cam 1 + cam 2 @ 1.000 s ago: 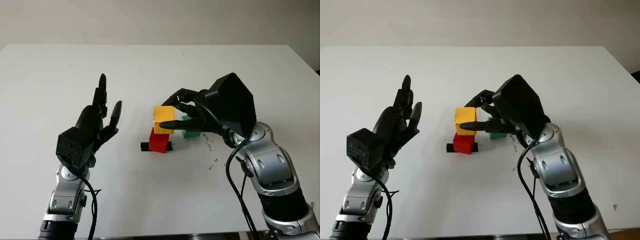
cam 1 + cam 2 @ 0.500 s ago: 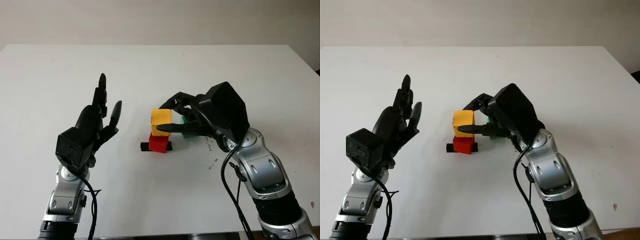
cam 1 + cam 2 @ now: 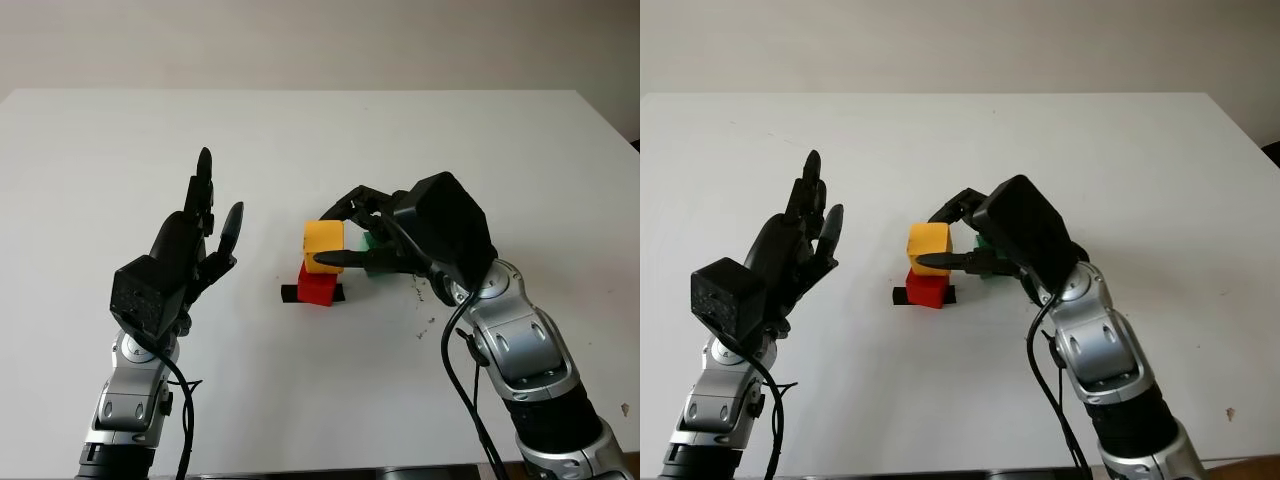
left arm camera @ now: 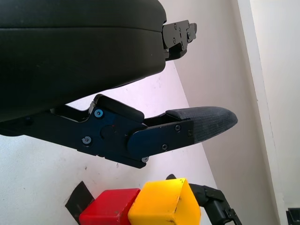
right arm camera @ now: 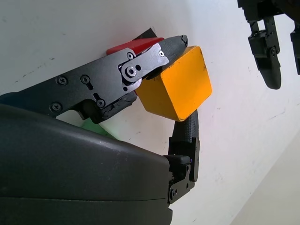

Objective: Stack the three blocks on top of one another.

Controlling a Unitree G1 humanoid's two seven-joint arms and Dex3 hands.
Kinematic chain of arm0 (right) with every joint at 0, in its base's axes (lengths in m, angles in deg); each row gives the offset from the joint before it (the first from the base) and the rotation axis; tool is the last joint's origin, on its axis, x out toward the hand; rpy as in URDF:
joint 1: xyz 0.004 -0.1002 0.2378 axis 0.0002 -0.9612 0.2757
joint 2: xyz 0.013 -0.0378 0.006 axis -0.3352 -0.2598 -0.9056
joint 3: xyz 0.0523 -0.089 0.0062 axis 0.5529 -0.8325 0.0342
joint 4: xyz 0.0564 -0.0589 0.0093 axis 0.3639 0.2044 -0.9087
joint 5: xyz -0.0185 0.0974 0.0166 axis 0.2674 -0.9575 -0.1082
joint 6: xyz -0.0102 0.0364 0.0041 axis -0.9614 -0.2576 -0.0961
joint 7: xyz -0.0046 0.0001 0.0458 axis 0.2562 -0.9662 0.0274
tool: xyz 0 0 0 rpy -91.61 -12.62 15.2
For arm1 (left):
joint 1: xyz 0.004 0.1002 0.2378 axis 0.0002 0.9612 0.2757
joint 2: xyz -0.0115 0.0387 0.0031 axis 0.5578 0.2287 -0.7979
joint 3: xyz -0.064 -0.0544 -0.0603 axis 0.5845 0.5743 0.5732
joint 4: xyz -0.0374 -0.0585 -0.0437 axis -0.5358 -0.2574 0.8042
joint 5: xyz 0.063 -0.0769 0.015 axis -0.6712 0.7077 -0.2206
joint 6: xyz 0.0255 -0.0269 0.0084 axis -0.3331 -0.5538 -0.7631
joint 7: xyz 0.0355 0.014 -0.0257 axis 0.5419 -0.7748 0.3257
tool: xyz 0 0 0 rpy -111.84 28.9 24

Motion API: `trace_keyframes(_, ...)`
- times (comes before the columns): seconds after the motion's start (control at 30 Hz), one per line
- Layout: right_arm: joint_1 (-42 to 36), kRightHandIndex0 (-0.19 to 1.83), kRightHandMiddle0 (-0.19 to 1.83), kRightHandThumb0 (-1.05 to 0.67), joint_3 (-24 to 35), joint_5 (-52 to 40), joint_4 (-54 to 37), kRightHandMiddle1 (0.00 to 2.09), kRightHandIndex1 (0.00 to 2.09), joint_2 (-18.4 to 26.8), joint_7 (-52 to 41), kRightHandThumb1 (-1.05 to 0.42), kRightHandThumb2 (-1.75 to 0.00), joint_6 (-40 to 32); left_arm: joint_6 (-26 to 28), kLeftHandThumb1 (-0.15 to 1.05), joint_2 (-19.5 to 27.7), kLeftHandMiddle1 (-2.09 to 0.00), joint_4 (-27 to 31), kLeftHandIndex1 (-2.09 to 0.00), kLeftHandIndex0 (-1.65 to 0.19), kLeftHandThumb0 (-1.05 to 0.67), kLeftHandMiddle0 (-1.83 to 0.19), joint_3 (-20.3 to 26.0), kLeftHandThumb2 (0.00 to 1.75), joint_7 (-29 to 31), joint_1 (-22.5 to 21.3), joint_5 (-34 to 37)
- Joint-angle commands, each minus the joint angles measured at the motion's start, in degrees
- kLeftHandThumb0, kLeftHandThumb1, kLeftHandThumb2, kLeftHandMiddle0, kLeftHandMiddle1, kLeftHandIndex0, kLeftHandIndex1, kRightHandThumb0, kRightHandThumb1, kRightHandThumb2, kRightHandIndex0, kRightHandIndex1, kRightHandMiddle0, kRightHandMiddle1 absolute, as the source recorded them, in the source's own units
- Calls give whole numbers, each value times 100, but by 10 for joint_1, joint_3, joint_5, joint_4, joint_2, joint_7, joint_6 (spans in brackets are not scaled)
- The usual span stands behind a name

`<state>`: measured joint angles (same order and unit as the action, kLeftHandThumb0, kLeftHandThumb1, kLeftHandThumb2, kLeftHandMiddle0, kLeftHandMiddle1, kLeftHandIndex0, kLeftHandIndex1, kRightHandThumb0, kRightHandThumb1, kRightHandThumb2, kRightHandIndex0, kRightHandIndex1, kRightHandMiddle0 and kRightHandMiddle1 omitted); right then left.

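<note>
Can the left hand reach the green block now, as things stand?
Probably not directly. The green block lies behind the right hand, which grips the yellow block on the red block; the open left hand is to the left of that stack.

From the head we look forward and down across the flat white counter (image 3: 320,140); both wrist cameras sit close, sharing the yellow cube-shaped block (image 5: 176,89).

Colours on the white table

A yellow block (image 3: 323,238) is seen on a red block (image 3: 317,288), and a black strip (image 3: 290,293) is seen under the red one. A green block (image 3: 378,262) is seen just beside them. The table (image 3: 300,130) is white with small dark specks. Both hands (image 3: 190,245) (image 3: 352,232) are black, and the arms are silver with black wires.
</note>
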<state>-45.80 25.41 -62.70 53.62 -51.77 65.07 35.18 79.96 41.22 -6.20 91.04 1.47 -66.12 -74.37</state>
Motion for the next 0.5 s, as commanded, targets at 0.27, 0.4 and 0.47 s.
trace_keyframes(0.27,-3,20,26,-49,-5,-4,-7,175,5,1,-17,-98,-6,-7,3,105,2,0,6,0,19,-76,19,1,62,3,4,0)
trace_keyframes(0.4,-6,20,25,-49,-4,-1,-5,174,6,-1,-16,-98,-5,-5,5,105,2,0,4,0,19,-77,19,1,62,6,4,3)
trace_keyframes(0.47,-9,21,25,-48,-4,0,-4,174,6,-2,-14,-98,-5,-1,8,105,1,0,4,0,19,-78,19,2,62,6,4,4)
